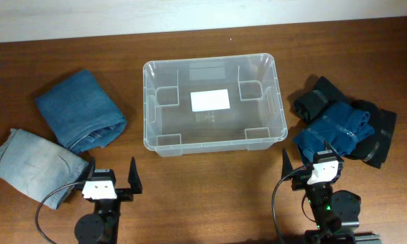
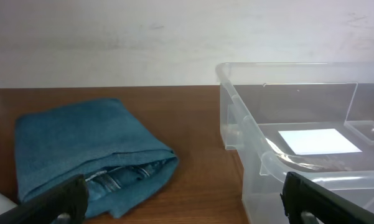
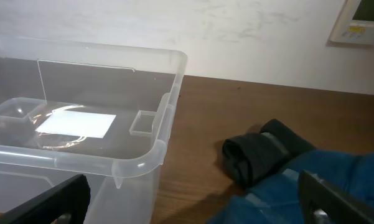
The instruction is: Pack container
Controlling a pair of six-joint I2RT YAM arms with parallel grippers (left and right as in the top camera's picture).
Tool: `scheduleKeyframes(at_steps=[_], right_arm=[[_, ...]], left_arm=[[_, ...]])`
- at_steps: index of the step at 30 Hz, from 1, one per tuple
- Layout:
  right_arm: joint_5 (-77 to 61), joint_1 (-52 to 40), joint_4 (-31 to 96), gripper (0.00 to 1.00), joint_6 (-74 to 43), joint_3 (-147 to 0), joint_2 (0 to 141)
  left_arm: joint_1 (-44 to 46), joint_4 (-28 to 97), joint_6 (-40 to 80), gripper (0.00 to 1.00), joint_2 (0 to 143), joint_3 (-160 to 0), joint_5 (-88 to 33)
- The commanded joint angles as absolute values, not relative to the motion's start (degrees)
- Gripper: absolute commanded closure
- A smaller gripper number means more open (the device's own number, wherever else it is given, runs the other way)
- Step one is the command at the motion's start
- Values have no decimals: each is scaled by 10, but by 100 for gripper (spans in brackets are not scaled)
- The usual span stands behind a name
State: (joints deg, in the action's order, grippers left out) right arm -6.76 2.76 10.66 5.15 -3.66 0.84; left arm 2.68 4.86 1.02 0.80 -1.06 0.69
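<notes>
From above, the container [image 1: 210, 62] stands upright in the middle of the wooden table [image 1: 210, 203], with nothing in it but the white label [image 1: 210, 100] on its bottom. To its left lie folded dark blue jeans [image 1: 81, 110], and nearer the front edge folded light blue jeans [image 1: 34, 163] touch them. To the right of the container a blue garment [image 1: 338, 129] lies on top of a black garment [image 1: 318, 100]. The left gripper [image 1: 113, 173] sits near the front, beside the light blue jeans, with its fingers spread and nothing between them. The right gripper [image 1: 307, 159] sits in front of the container's right corner, also spread and holding nothing. In the left wrist view the two dark fingertips [image 2: 56, 202] stand far apart at the bottom corners; the dark blue jeans [image 2: 81, 149] lie ahead on the left, and the container [image 2: 236, 93] rises on the right, apart from the jeans, its label [image 2: 317, 141] showing through the open top. In the right wrist view the fingertips [image 3: 342, 199] are likewise wide apart; the container [image 3: 168, 118] fills the left half, and the black garment [image 3: 261, 155] and blue garment [image 3: 336, 171] lie to the right, near its corner but not touching it.
</notes>
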Motion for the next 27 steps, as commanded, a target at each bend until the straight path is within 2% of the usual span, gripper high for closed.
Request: scheduleKeyframes(at_steps=[1, 6, 10, 12, 14, 16, 19, 23, 27], right_arm=[[-73, 30, 106, 1, 55, -33, 4], [-73, 30, 128, 2, 10, -50, 4], [-17, 30, 205, 1, -10, -137, 50], [3, 31, 259, 2, -12, -206, 118], [4, 31, 326, 2, -11, -314, 243], [3, 31, 468, 1, -3, -520, 470], [3, 36, 540, 2, -3, -620, 573], [-6, 95, 628, 1, -3, -726, 683], [-95, 237, 634, 2, 5, -734, 729]], left_arm=[[27, 47, 1, 0, 4, -6, 18], [26, 47, 41, 1, 7, -16, 23], [26, 119, 67, 1, 44, -105, 25], [25, 147, 66, 1, 104, -175, 40], [23, 165, 51, 1, 211, -268, 50], [23, 252, 27, 0, 401, -428, 50], [23, 308, 28, 1, 486, -499, 49], [23, 364, 28, 1, 568, -565, 39], [23, 380, 28, 1, 603, -584, 39]])
